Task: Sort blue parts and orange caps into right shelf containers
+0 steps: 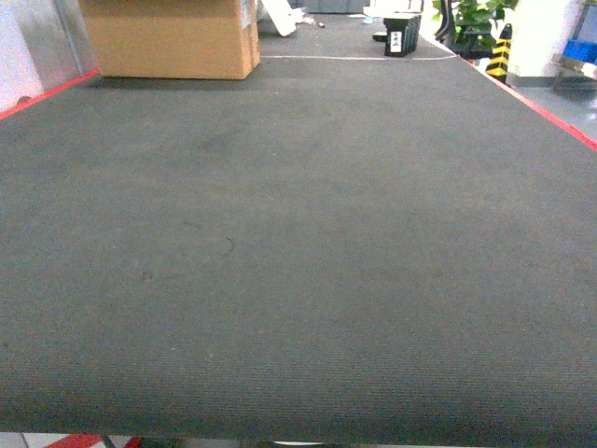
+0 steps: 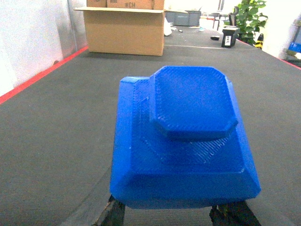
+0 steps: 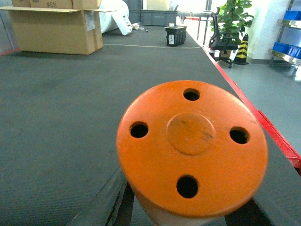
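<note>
In the left wrist view a blue part [image 2: 188, 136], a stepped block with chamfered corners, fills the middle of the frame. My left gripper [image 2: 171, 213] is shut on it, with dark fingers [image 2: 113, 214] showing under its near edge. In the right wrist view my right gripper [image 3: 188, 214] is shut on an orange cap [image 3: 193, 146], a round disc with several holes. The shelf [image 3: 286, 55] with blue containers [image 3: 287, 47] stands far off at the right, beyond the table. Neither gripper shows in the head view.
A dark grey mat [image 1: 298, 261] with red edge strips [image 1: 560, 121] covers the table. A cardboard box [image 1: 173, 37] stands at the far left and a small black box [image 1: 401, 35] at the far end. A plant [image 3: 233, 19] and a striped cone [image 3: 242, 49] stand off the table to the right.
</note>
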`<state>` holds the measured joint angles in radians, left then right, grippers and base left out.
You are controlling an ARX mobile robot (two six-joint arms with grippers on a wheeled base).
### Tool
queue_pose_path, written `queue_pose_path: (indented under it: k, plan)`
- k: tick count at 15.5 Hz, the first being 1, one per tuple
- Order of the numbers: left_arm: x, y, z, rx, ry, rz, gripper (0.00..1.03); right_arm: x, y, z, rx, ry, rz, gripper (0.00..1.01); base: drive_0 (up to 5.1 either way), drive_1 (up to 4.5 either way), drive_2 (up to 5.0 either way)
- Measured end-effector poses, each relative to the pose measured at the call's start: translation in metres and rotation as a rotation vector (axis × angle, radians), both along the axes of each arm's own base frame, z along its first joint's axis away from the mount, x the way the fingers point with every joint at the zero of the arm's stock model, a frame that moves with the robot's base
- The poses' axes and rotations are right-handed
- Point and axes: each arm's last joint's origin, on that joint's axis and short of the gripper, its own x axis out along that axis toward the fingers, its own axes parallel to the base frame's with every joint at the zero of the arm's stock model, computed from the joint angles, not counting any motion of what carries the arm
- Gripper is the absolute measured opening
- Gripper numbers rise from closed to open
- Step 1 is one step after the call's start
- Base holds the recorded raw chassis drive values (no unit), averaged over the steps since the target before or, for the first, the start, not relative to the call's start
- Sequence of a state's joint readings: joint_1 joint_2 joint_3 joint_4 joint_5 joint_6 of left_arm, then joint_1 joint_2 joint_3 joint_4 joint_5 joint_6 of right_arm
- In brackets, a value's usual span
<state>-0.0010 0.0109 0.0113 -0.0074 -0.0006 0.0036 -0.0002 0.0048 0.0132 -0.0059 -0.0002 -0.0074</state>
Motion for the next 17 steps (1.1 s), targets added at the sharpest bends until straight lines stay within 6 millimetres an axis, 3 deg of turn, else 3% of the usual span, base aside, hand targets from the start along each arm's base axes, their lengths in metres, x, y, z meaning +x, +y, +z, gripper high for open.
queue_pose_path:
  k: [11,17]
  plan:
    - [0.0000,0.0002,0.0000,0.000,0.000,0.003,0.41,0.0000,0.0000,0.0000,0.000,0.000,0.000,0.44,0.0,0.00,0.0]
    - [0.0000,0.0001,0.0000,0.000,0.000,0.002,0.41,0.0000,0.0000,0.0000,0.000,0.000,0.000,0.44,-1.5,-1.48,-1.5]
